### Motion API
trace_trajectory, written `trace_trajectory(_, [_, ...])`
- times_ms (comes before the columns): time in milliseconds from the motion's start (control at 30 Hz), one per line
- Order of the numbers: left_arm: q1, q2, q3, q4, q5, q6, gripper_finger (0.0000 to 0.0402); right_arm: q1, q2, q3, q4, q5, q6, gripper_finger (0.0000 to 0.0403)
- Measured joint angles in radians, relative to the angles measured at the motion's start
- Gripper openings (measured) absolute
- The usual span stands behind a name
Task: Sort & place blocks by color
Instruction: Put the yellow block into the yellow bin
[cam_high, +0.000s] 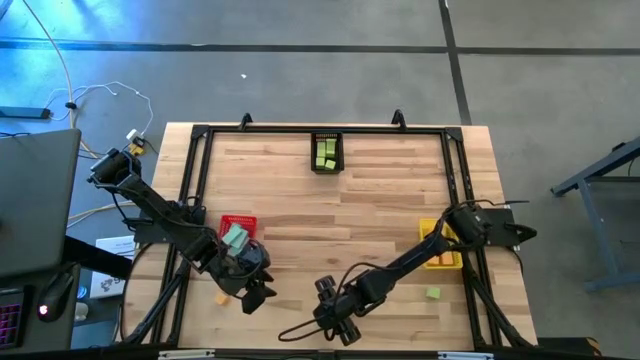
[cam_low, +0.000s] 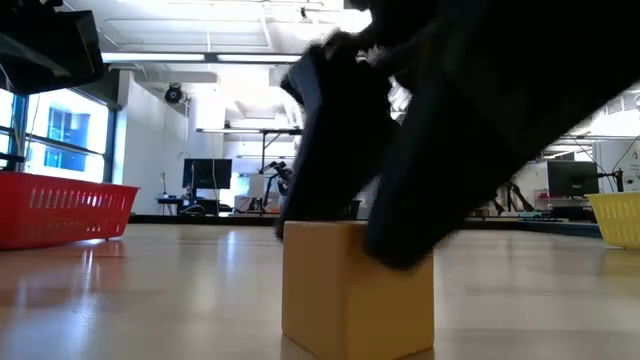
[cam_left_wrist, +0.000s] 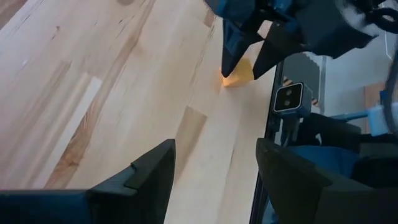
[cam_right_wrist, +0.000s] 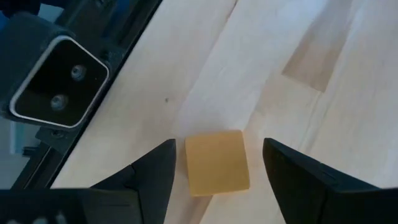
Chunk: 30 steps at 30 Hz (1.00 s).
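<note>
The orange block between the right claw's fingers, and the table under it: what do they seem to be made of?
The orange block looks like matte painted wood or plastic: flat even colour, no gloss, crisp edges; which one, I cannot tell. The table looks like varnished wooden planks: visible grain, board joints and a soft sheen.

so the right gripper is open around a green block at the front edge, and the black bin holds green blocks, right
One thing is off: the block is orange, not green. The right wrist view shows the right gripper open with its fingers either side of an orange block, still on the table. The high view confirms the black bin holds green blocks.
</note>
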Motion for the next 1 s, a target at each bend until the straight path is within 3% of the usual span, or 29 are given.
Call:
trace_trajectory(533, [0.000,0.000,0.000,-0.008,0.000,0.031,0.0211,-0.016,0.026,0.001,0.002,-0.053,0.094,0.0114])
trace_trajectory(1000, [0.000,0.000,0.000,-0.008,-0.009,0.100,0.0211,0.038,-0.015,0.000,-0.175,0.242,0.354,0.0110])
